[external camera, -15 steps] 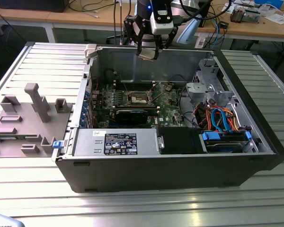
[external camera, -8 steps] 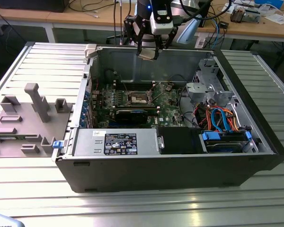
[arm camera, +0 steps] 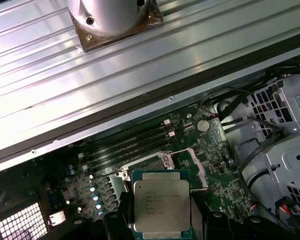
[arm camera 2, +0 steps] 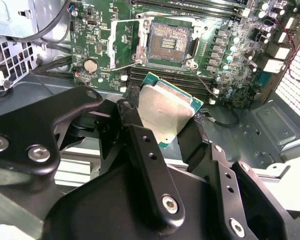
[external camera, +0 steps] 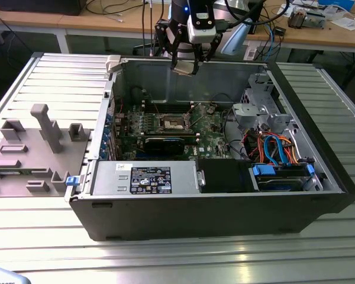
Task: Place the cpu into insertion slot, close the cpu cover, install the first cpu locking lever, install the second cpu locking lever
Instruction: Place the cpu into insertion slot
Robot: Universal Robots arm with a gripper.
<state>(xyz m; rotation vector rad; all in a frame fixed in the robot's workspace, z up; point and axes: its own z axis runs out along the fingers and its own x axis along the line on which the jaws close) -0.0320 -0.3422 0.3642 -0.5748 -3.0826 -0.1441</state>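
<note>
The gripper (arm camera 2: 164, 120) pinches the cpu (arm camera 2: 167, 110) by two opposite edges, about level with the top of the far wall of the case (external camera: 195, 219). The empty insertion slot (arm camera 2: 169, 42) lies below and nearer, on the green board (external camera: 212, 127), well apart from the cpu.

The cpu (arm camera 2: 169, 107) sits in the tool (arm camera 2: 164, 119), well above the insertion slot (arm camera 2: 168, 44); a coin battery (arm camera 2: 91, 65) lies near that slot.

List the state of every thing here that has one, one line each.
gripper: shut on the cpu.
cpu: held above the motherboard, not seated.
insertion slot: empty, contacts exposed.
cpu cover: swung open, beside the insertion slot.
computer case: lying flat, side open.
</note>
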